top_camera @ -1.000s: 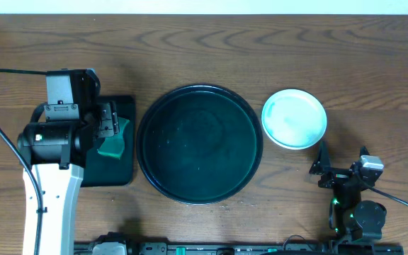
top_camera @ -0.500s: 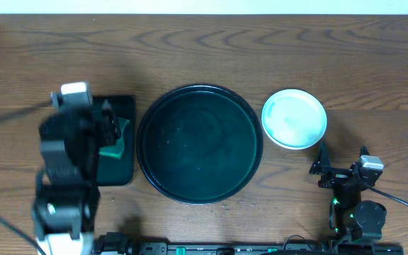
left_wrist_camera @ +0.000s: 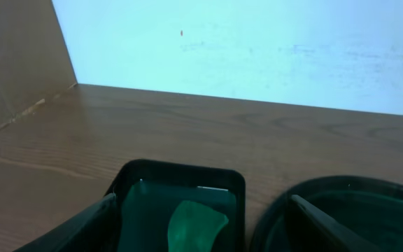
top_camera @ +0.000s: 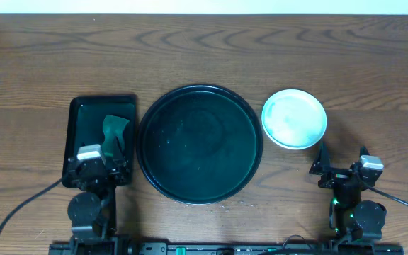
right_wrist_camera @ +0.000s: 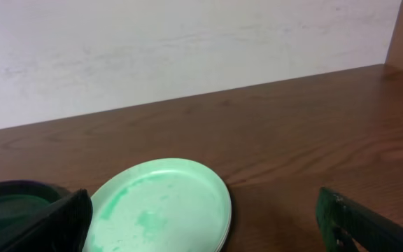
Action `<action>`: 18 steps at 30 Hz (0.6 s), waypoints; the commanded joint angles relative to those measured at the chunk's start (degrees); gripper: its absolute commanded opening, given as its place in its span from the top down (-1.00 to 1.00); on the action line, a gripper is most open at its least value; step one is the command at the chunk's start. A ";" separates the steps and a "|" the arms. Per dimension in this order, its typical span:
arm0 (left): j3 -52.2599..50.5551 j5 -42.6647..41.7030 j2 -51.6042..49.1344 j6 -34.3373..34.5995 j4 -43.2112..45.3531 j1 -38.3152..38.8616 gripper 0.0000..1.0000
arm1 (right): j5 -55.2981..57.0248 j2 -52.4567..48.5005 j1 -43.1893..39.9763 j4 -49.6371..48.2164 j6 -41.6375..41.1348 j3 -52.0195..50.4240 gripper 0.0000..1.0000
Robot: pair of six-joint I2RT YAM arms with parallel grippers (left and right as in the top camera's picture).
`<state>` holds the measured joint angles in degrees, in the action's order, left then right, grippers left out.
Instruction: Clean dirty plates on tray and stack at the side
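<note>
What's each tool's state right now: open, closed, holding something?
Left tool: open, holding nothing.
Right tool: open, holding nothing.

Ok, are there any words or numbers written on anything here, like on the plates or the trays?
None can be read.
The plates, the round tray, the rectangular tray and the green cloth show no writing.
The left gripper and right gripper are too small to tell.

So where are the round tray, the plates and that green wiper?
round tray (top_camera: 200, 145): overhead view, bare middle.
plates (right_wrist_camera: 163, 206): right wrist view, top face.
green wiper (top_camera: 115, 129): overhead view, its middle.
</note>
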<state>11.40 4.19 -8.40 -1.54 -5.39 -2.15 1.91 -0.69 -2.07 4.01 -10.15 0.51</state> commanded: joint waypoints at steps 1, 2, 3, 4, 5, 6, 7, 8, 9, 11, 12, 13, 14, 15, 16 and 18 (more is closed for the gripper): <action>-3.13 -0.52 3.45 -0.17 0.59 -0.28 -0.49 | -0.07 0.37 -0.46 0.11 0.59 -0.20 -0.99; -4.02 -0.55 4.24 -0.17 0.59 -0.28 -0.49 | -0.04 0.37 -0.46 0.11 0.59 -0.20 -0.98; -4.90 -0.57 5.07 -0.15 0.61 -0.28 -0.49 | -0.04 0.37 -0.46 0.11 0.59 -0.20 -0.98; -5.38 -0.57 5.53 -0.15 0.61 -0.28 -0.49 | -0.04 0.37 -0.46 0.11 0.59 -0.20 -0.99; -6.01 -0.57 6.19 -0.15 0.59 -0.28 -0.49 | -0.04 0.37 -0.46 0.11 0.59 -0.20 -0.98; -6.43 -0.55 6.67 -0.15 0.59 -0.28 -0.49 | -0.04 0.37 -0.46 0.11 0.59 -0.20 -0.99; -6.82 -0.55 7.19 -0.17 0.57 -0.28 -0.49 | -0.04 0.37 -0.46 0.11 0.59 -0.20 -0.99; -7.17 -0.55 7.58 -0.17 0.57 -0.28 -0.49 | -0.07 0.37 -0.46 0.11 0.59 -0.20 -0.98; -7.63 -0.55 8.15 -0.17 0.55 -0.28 -0.49 | -0.04 0.37 -0.46 0.11 0.59 -0.20 -0.98; -8.35 -0.52 8.33 -0.17 0.74 -0.31 -0.49 | -0.04 0.37 -0.46 0.11 0.59 -0.20 -0.99; -8.61 -0.52 8.33 -0.17 0.76 -0.28 -0.49 | -0.04 0.37 -0.46 0.11 0.59 -0.20 -0.98; -8.92 -0.52 8.33 -0.17 0.79 -0.28 -0.49 | -0.04 0.37 -0.46 0.11 0.59 -0.20 -0.98; -9.31 -0.52 8.33 -0.17 0.83 -0.28 -0.49 | -0.04 0.37 -0.46 0.11 0.59 -0.20 -0.98; -9.84 -0.52 8.33 -0.17 0.81 -0.31 -0.49 | -0.04 0.37 -0.46 0.11 0.59 -0.20 -0.99; -10.32 -0.55 8.33 -0.17 0.81 -0.28 -0.49 | -0.04 0.37 -0.46 0.11 0.59 -0.20 -0.99; -11.17 -0.79 8.33 -0.15 1.49 -0.28 -0.49 | -0.04 0.37 -0.46 0.11 0.59 -0.20 -0.98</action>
<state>2.55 4.16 -0.58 -1.54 -3.95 -2.15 1.91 -0.69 -2.07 4.03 -10.15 0.51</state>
